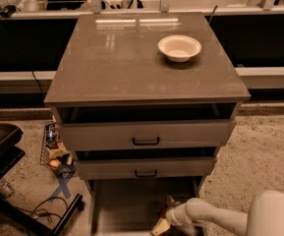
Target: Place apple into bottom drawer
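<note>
At the bottom centre of the frame my gripper (164, 214) sat low over the open bottom drawer (122, 205), fingers wide open. The apple lay at the fingertips, frame-left of the wrist, with the drawer floor just beneath it.

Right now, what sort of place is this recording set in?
Probably a lab or test workspace: a drawer cabinet on speckled floor, loose cables, the pincer low at the bottom drawer.
</note>
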### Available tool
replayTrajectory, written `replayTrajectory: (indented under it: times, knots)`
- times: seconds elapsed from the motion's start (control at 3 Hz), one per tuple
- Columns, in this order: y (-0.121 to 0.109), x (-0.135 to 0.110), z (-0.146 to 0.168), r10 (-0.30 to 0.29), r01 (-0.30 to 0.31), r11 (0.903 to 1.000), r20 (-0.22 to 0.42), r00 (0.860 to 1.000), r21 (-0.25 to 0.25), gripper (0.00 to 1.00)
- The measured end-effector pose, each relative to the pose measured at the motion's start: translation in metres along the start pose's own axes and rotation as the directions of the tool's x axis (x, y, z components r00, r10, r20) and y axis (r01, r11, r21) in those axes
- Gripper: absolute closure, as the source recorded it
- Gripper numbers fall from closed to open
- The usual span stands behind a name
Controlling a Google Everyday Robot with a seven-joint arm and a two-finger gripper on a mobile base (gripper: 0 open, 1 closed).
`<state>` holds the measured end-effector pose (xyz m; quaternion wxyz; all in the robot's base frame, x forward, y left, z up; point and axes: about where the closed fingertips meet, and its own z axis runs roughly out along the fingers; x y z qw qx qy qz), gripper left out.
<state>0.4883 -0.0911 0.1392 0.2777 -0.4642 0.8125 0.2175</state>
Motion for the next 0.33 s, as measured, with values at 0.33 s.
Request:
replayTrajectory:
  times: [0.33]
  knots:
    - [0.0001,0.0000,0.0001,0.000,0.000,1.0000,0.000,1.000,0.000,0.00]
